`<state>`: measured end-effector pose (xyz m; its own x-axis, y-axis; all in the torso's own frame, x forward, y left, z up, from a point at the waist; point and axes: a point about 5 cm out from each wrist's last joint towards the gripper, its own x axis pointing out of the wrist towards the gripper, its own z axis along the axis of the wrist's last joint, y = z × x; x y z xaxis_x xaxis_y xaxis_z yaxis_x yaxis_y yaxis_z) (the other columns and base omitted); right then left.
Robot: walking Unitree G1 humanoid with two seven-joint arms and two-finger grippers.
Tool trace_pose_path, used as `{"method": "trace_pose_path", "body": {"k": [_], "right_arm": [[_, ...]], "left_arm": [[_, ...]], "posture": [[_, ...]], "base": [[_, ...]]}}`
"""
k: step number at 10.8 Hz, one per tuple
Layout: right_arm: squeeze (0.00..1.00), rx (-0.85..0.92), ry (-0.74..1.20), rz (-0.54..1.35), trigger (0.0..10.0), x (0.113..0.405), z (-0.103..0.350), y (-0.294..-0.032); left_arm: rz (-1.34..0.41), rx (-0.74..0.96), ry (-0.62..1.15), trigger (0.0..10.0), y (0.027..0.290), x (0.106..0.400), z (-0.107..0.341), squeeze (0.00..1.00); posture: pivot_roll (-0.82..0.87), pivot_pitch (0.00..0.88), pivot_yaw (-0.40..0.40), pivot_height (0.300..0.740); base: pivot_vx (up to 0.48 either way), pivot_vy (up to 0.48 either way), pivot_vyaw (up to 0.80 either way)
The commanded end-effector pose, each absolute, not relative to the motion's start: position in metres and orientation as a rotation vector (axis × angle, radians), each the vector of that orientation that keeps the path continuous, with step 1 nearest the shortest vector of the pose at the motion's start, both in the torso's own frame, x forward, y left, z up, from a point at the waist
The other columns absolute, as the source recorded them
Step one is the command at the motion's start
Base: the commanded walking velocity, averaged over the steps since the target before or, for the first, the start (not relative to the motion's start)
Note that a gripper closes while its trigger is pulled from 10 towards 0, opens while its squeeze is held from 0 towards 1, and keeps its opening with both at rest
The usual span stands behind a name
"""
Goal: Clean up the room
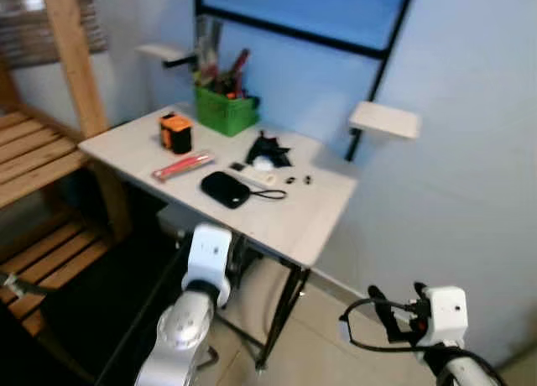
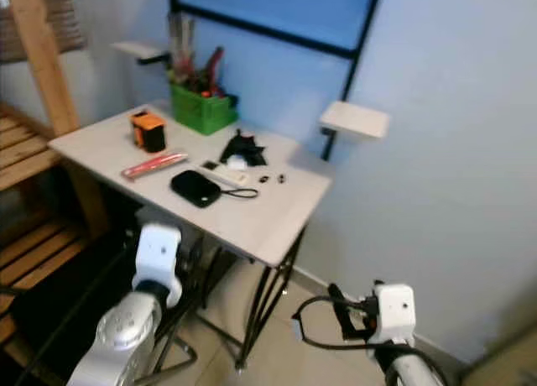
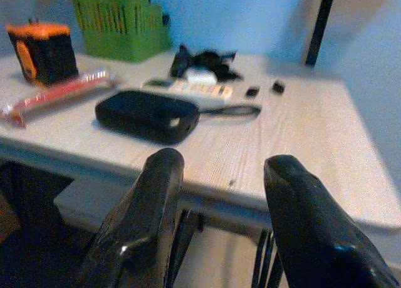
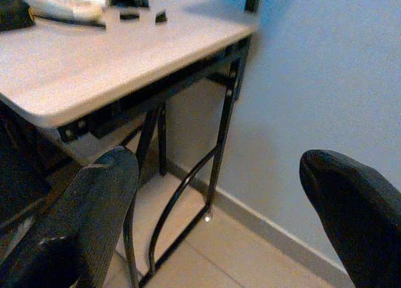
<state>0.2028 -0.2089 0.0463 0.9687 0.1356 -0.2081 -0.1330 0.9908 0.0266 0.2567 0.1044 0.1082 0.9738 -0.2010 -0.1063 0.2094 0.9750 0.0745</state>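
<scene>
I see the black pouch (image 1: 225, 189), pink packet (image 1: 182, 165) and scraps (image 1: 267, 153) loose on the table (image 1: 310, 226) at 12 o'clock, both grippers (image 3: 216, 219) (image 4: 219, 231) spread, grasping nothing

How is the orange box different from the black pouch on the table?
The orange box stands upright and blocky; the black pouch lies flat and rounded. The box is orange and black; the pouch is all black, with a strap. The box sits nearer the green basket. Both rest on the table.
</scene>
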Motion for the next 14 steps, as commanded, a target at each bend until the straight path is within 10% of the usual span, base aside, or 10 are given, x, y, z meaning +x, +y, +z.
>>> {"method": "trace_pose_path", "body": {"k": [1,14], "right_arm": [[0.0,0.011,0.18,0.132,10.0,0.203,0.057,-0.212],[0.0,0.043,0.238,0.217,10.0,0.21,0.042,-0.186]], "left_arm": [[-0.208,0.065,0.086,10.0,0.099,0.259,0.115,0.0],[-0.263,0.089,0.141,10.0,0.093,0.28,0.103,0.0]], "posture": [[0.14,0.0,-0.076,0.74],[0.15,0.0,-0.05,0.74]], "base": [[0.0,0.0,0.0],[0.0,0.0,0.0]]}}
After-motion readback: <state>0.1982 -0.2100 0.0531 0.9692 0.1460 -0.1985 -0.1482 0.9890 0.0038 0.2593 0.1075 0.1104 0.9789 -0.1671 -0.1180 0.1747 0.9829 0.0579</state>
